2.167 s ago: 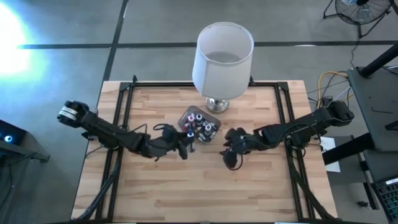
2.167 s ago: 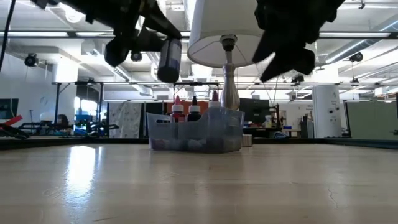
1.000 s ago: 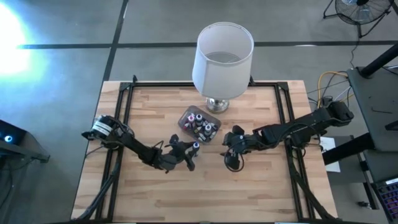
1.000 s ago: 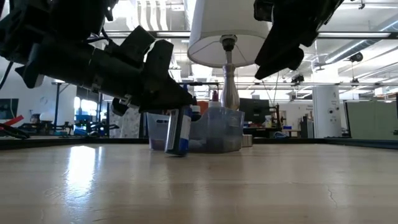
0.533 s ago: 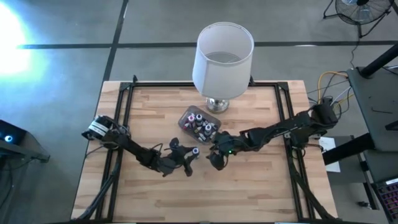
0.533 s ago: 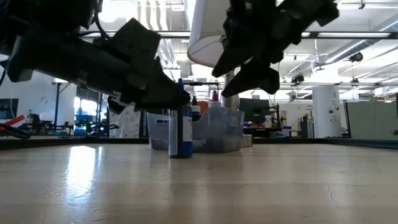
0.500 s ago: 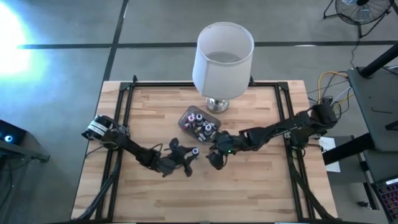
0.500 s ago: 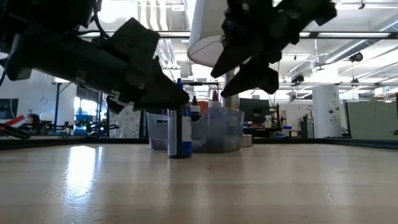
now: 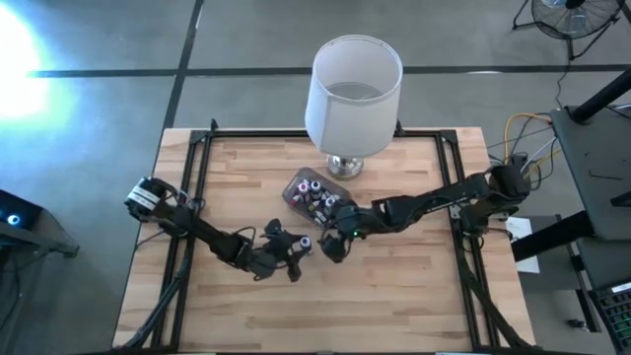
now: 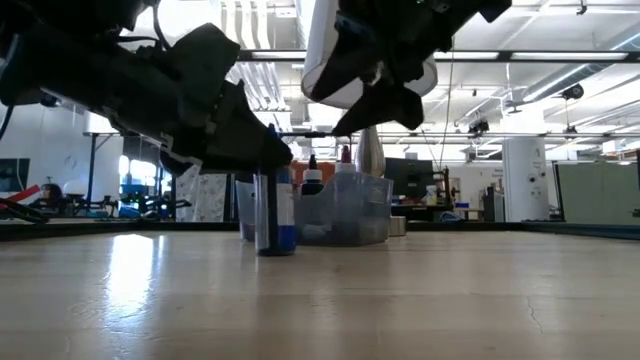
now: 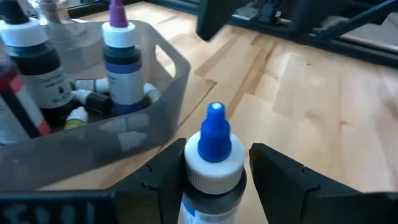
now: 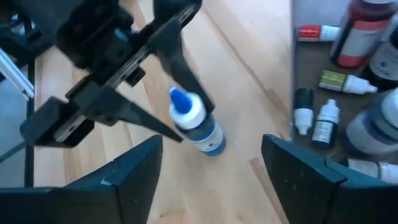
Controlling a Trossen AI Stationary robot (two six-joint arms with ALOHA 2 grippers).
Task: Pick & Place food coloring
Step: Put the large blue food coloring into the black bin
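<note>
Blue-capped food coloring bottle [image 11: 213, 158] now stands upright on the table [image 9: 394, 296], near its middle, just off the tub's [image 9: 317, 195] front corner. 2.2 s ago it hung in the air in the L gripper; 1 s ago it was tilted and touching down; now it's vertical with its base flat on the wood in the low view.

L gripper [image 9: 292, 252]: fingers either side of the bottle, a sliver of gap showing by the cap in the L wrist view. Jaws look slightly parted, bracketing rather than squeezing; can't rule out light contact lower on the body. Bottle also slid a bit toward the table's L edge over the last 0.5 s (low view), so the grip or a nudge was live until very recently.

R gripper [image 9: 335, 244]: has come in from the R side of the table over the last sec and now hovers just right of the placed bottle, by the tub's front corner. Jaws wide apart, empty; R wrist view looks down between them at the bottle [image 12: 198, 127].

Other bottles [image 12: 325, 122] lie in the tub, a few upright [image 11: 123, 62].

Meaning for the task: one bottle looks out of the tub and set down, prob at release. R arm closing in suggests a takeover of this bottle or a reach into the tub; can't tell which.
</note>
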